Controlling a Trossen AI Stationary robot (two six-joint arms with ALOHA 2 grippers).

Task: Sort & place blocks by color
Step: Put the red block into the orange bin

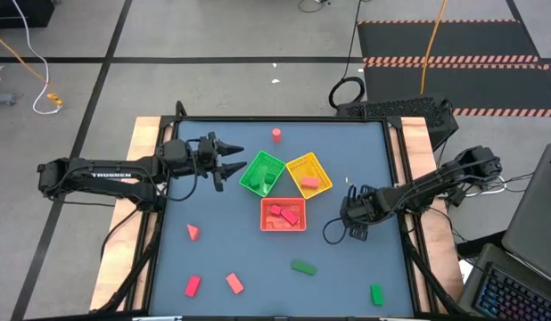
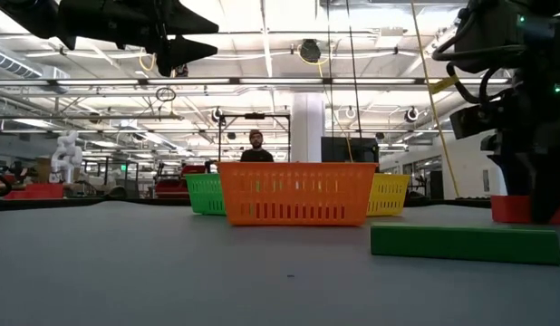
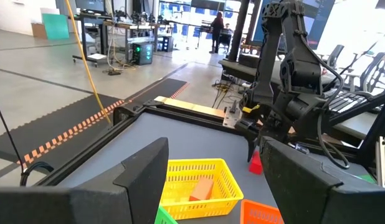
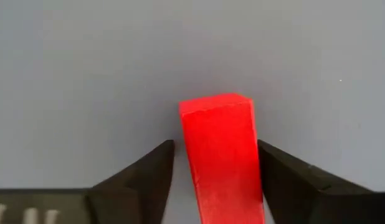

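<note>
Right wrist view is showing my right end effector (image 4: 214, 180) straddling a red block (image 4: 220, 155), one finger touching it, the other just apart, so I am not yet gripping. I am judging that I should be centring before clamping, then carrying it to the red tray (image 1: 283, 215) at centre frame. My left end effector (image 1: 224, 159), released, is hovering left of the green tray (image 1: 263, 173). Block: small, solid, square-edged.

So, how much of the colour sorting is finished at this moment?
Done: blocks lie in the green tray, yellow tray and red tray. In hand: the right gripper straddles a red block on the table, jaws not yet tight. Left: about seven loose blocks, such as the green brick. The left gripper hovers open.
</note>
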